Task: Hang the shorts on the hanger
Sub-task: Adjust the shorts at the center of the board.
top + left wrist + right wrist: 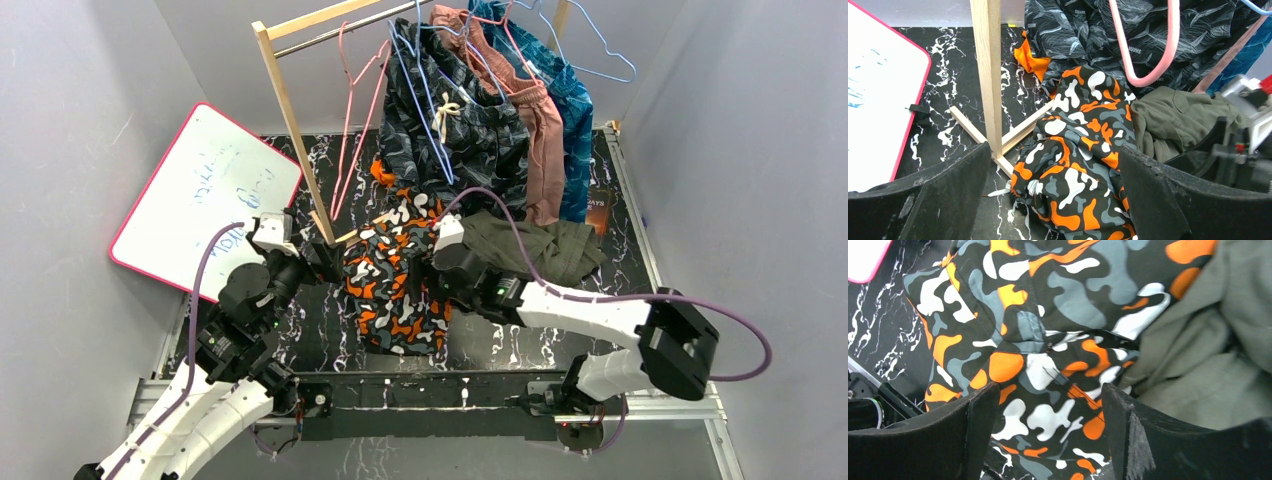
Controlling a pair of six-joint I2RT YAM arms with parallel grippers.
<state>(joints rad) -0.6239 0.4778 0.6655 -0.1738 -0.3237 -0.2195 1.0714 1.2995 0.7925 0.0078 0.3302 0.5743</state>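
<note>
The camouflage shorts [395,275] lie crumpled on the black marbled table between my two grippers. My left gripper [322,260] is open at their left edge, next to the rack's foot. In the left wrist view the shorts [1083,165] lie between and beyond its open fingers [938,195]. My right gripper [442,266] is open at the shorts' right edge. In the right wrist view the shorts [1048,340] fill the gap between its fingers [1133,435]. A pink hanger hangs empty on the rail at the back left.
A wooden rack post [295,130] stands at the back left, its foot [1013,135] beside the shorts. Pink hangers [355,110], navy patterned shorts [460,130] and salmon and teal garments hang on the rail. Olive shorts [540,245] lie to the right. A whiteboard [200,195] leans at the left.
</note>
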